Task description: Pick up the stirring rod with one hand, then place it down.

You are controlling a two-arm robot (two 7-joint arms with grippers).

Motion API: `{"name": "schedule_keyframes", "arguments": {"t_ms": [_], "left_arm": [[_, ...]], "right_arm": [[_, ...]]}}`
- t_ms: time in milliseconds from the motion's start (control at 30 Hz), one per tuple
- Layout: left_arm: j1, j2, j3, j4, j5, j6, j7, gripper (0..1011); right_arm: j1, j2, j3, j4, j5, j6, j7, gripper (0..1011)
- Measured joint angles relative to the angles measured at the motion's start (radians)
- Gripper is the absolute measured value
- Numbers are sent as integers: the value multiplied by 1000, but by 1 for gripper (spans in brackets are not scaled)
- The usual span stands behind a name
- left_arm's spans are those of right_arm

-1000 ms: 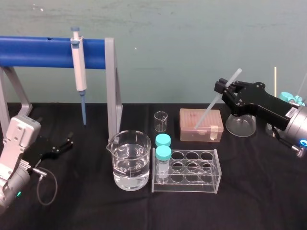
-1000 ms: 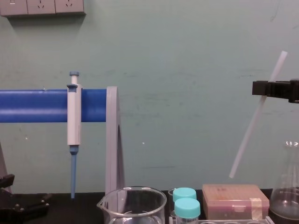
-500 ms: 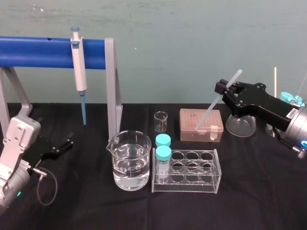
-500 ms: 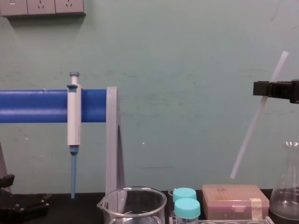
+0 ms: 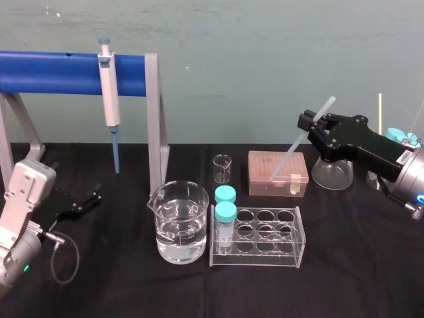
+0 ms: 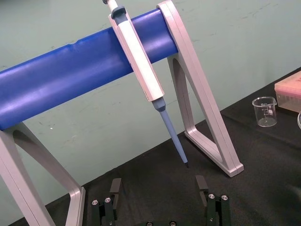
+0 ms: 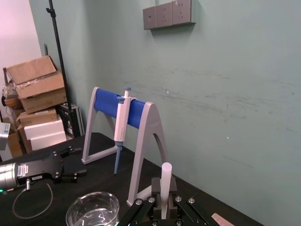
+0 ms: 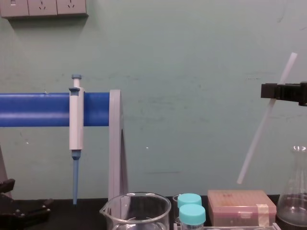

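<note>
Your right gripper (image 5: pixel 309 125) is clamped on the stirring rod (image 5: pixel 291 147), above and to the right of the pink box (image 5: pixel 278 173). It grips the rod high up, with only a short piece showing above the jaws. The rod hangs tilted, and in the chest view its lower end (image 8: pixel 240 180) sits clear above the box lid, touching nothing. The left gripper (image 6: pixel 159 188) lies parked on the black cloth (image 5: pixel 358 265) far to the left of the box, its fingers spread and empty.

The pick-up looks done, so what remains is setting the rod down.

- Choose bare cloth in front of the box and to its right.
- Keep away from the glass flask (image 5: pixel 331 173) just right of the box and the clear tube rack (image 5: pixel 255 244) in front of it.
- Turn the wrist so the rod comes nearer to level before you descend, otherwise the low end will likely strike first and lever in the jaws.
- Lower slowly and let go only once the rod rests along its length.
- A round rod may roll, so open gently and lift straight up.
</note>
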Motion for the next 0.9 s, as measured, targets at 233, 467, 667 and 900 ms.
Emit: {"name": "schedule_keyframes", "arguments": {"t_ms": [233, 467, 667, 900], "left_arm": [[0, 0, 0, 0, 0, 0, 0, 1000], [0, 0, 0, 0, 0, 0, 0, 1000], [0, 0, 0, 0, 0, 0, 0, 1000], [0, 0, 0, 0, 0, 0, 0, 1000]], "right_arm": [[0, 0, -1, 0, 0, 3, -2, 78], [2, -1, -4, 2, 0, 6, -5, 78], [8, -5, -9, 8, -1, 9, -4, 79], [18, -7, -16, 19, 4, 18, 7, 78]]}}
